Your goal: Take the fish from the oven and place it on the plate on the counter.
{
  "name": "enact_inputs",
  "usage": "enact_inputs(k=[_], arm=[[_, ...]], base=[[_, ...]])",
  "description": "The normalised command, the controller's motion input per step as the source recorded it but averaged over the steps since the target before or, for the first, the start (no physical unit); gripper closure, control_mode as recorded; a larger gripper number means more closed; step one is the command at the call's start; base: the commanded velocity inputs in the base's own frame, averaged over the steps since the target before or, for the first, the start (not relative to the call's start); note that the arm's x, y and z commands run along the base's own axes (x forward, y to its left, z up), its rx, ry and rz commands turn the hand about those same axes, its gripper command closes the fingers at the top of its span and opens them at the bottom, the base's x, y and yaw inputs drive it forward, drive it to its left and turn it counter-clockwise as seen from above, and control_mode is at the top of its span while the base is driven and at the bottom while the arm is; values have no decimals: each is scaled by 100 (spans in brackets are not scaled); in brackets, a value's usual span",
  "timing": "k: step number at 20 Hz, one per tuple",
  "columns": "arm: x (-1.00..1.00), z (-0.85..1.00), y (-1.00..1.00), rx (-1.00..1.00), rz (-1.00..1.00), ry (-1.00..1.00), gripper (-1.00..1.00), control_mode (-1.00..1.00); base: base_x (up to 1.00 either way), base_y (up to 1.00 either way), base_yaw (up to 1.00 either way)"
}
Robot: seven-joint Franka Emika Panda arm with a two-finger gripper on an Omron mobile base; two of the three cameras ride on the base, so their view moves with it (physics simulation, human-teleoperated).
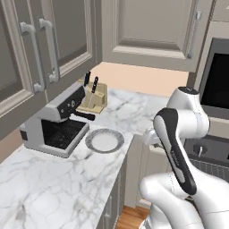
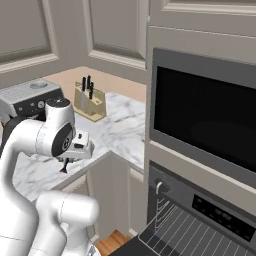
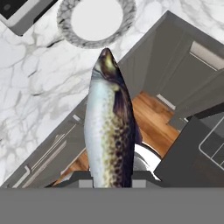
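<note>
In the hand view the fish [image 3: 109,127], silver-bellied with a spotted brown back, stands upright between my fingers, and my gripper [image 3: 110,181] is shut on its lower end. Its head points toward the plate [image 3: 96,19], a round pale plate with a mottled rim lying on the counter [image 3: 30,87]. From the left base camera the plate [image 1: 104,140] lies in front of the coffee machine. My gripper [image 2: 67,161] hangs over the counter's corner, off the worktop's edge and short of the plate. The oven [image 2: 200,220] is open, its wire rack showing.
A coffee machine [image 1: 53,125] and a knife block [image 1: 91,98] stand on the counter behind the plate. The microwave [image 2: 205,115] sits above the oven. The open oven door [image 3: 192,153] juts out low on the right, over the wooden floor [image 3: 148,118].
</note>
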Motion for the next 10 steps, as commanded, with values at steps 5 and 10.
enact_inputs(k=[5, 10], arm=[[0, 0, 0, 0, 0, 0, 100, 100], [87, 0, 0, 0, 12, 0, 100, -100]], base=[[12, 0, -3], [0, 0, 0]])
